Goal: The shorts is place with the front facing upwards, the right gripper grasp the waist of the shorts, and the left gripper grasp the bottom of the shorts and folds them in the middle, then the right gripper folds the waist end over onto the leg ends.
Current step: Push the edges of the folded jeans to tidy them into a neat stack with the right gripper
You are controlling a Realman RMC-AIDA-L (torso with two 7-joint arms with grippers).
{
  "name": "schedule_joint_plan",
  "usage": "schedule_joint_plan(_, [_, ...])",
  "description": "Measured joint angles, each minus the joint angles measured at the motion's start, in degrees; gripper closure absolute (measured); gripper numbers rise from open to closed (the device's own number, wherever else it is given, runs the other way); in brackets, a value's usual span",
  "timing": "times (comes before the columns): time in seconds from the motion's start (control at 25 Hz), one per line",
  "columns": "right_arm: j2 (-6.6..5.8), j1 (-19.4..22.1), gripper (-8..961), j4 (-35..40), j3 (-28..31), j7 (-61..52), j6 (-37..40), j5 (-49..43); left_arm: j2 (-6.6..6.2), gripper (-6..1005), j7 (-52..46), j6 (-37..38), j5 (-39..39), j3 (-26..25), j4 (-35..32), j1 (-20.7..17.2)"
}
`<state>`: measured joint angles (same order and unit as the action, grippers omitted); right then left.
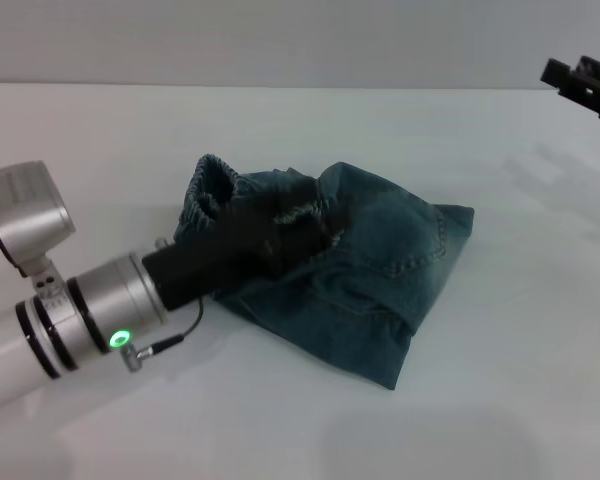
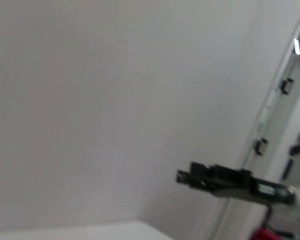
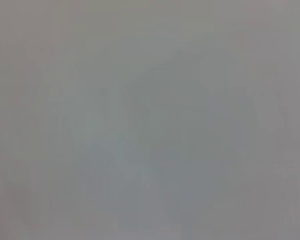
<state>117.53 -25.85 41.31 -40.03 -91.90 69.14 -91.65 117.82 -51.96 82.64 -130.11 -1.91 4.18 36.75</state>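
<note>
While the shorts (image 1: 380, 270) lie bunched in a folded heap near the middle of the white tabletop (image 1: 500, 400), the left gripper (image 1: 285, 235) reaches in from the near left corner and hovers above the heap. Its dark body passes over the denim, not touching it, just beside the gathered elastic waistband (image 1: 208, 190), which curls upward on the side of the heap toward the left edge. Whether its claw is spread or closed cannot be told, since the fingertips are lost against the dark folds. A green light (image 1: 121, 338) glows on the silver wrist of that arm. A stitched pocket (image 1: 420, 250) faces up on the part of the heap toward the right edge, and one folded corner points toward the near edge.

The right gripper (image 1: 583, 82) hangs above the far right corner, well apart from the denim. From the left wrist view it appears as a dark bar against a pale wall, but its claw's state cannot be told either. The right wrist view shows only a plain grey surface.
</note>
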Motion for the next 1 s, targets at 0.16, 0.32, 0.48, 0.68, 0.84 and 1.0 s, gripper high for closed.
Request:
schedule_joint_plan(0.16, [-0.48, -0.3, 299, -2.3, 0.9, 1.5, -1.4, -0.1, -0.03, 348, -3.6, 0.7, -6.2, 0.1, -1.9, 0.0])
schedule_joint_plan(0.32, [-0.43, -0.6, 298, -2.7, 1.0, 2.3, -2.6, -0.2, 0.15, 348, -5.2, -1.1, -9.0, 0.1, -2.5, 0.0])
schedule_joint_plan(0.48, [-0.26, -0.9, 298, -2.8, 0.6, 2.4, -2.8, -0.2, 0.38, 348, -5.3, -4.6, -9.1, 0.1, -2.1, 0.2])
schedule_joint_plan(0.68, [0.06, -0.9, 298, -3.1, 0.5, 2.5, -2.3, 0.1, 0.55, 348, -5.3, -11.0, -8.7, -1.7, -0.4, 1.5])
schedule_joint_plan(0.84, [0.2, -1.0, 298, -4.4, 0.5, 2.5, -1.8, 0.1, 0.56, 347, -5.1, -16.9, -8.6, -3.7, 0.8, 3.1])
schedule_joint_plan(1.0, [0.22, -1.1, 298, -5.8, 0.5, 3.5, -1.4, 0.1, 0.56, 347, -3.1, -20.1, -8.6, -6.0, 1.1, 5.2])
